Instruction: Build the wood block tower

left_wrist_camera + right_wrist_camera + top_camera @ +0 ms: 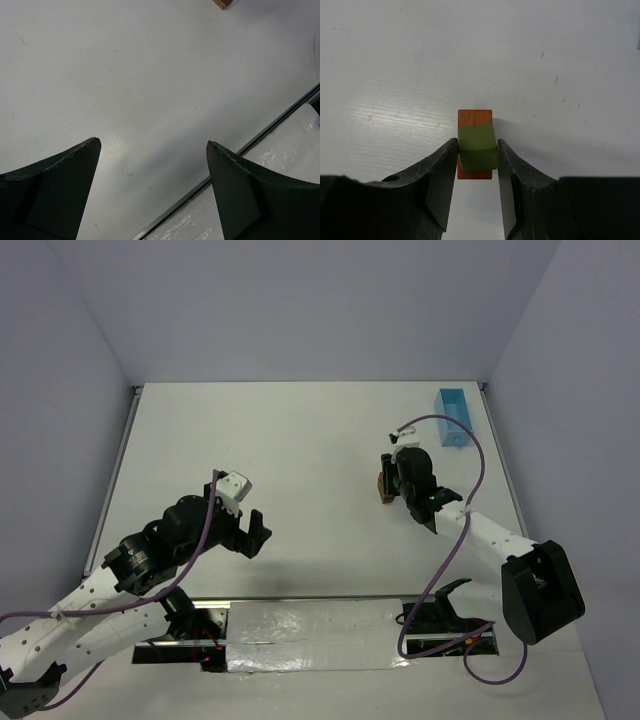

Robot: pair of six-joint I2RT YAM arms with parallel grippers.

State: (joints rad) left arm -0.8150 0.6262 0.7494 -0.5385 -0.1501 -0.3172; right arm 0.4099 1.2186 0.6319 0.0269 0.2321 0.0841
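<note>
overhead view of a white table (300, 440) with two black and white robot arms at its near edge. the wood block tower (383, 485), a small brownish stack so far, stands on the right half of the table, about midway between the near and far edges and well apart from a light blue tray (452, 418) in the far right corner. the right gripper (392, 480) is directly over the stack. its wrist camera shows the jaws narrow, one finger against each side of an olive-green block (477, 150), which appears to be gripped. the block sits over an orange block (475, 117) and is turned slightly off square to it. whether the green block already rests on the orange one cannot be told. the left gripper (252, 535) hangs over the near left part of the table, jaws wide with nothing between them. the step in hand looks like seating the green block on the tower. to do it well, the block probably wants squaring up with the orange one below, lowering until it bears flat, then releasing with a slow, even opening and a straight lift so neither finger drags the stack sideways. no brand, label or readable writing shows on the blocks, tray, arms or table.
</note>
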